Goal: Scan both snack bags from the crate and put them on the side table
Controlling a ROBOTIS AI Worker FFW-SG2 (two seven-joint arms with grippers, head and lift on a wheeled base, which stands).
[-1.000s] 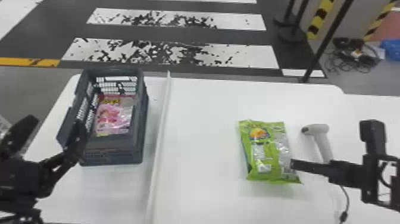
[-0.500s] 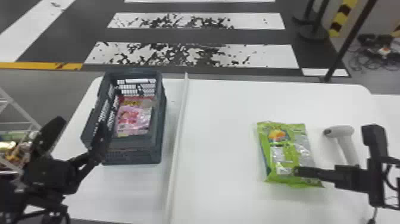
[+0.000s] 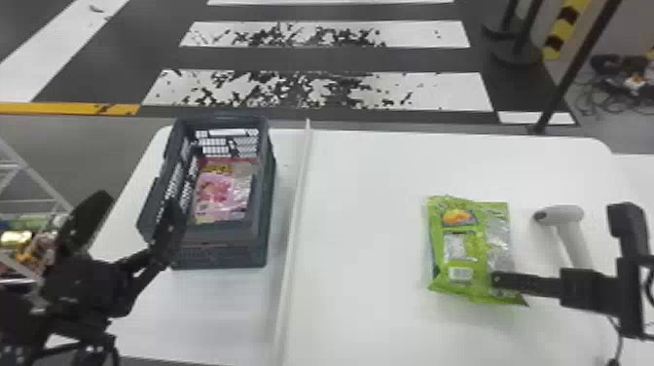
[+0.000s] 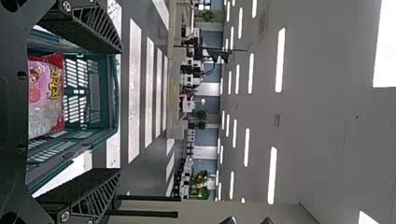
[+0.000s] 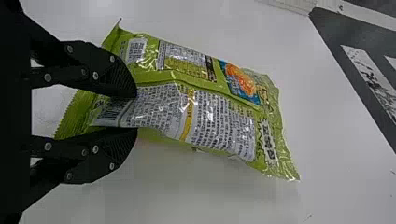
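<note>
In the head view, my left gripper is open at the dark crate's left side, one finger overlapping its side wall. The pink snack bag lies inside the crate. The left wrist view has the pink bag in the crate between the spread fingers of my left gripper. My right gripper is at the near right part of the green snack bag. Seen from the right wrist, the green bag is pinched at one end by my right gripper.
The white handheld scanner stands right of the green bag, beyond my right gripper. A raised white strip divides the white table between crate and green bag. A metal rack stands at the far left.
The head view has shifted, so the table and its things sit farther right in it. Relative to the green bag, my right gripper has moved left and farther over it.
</note>
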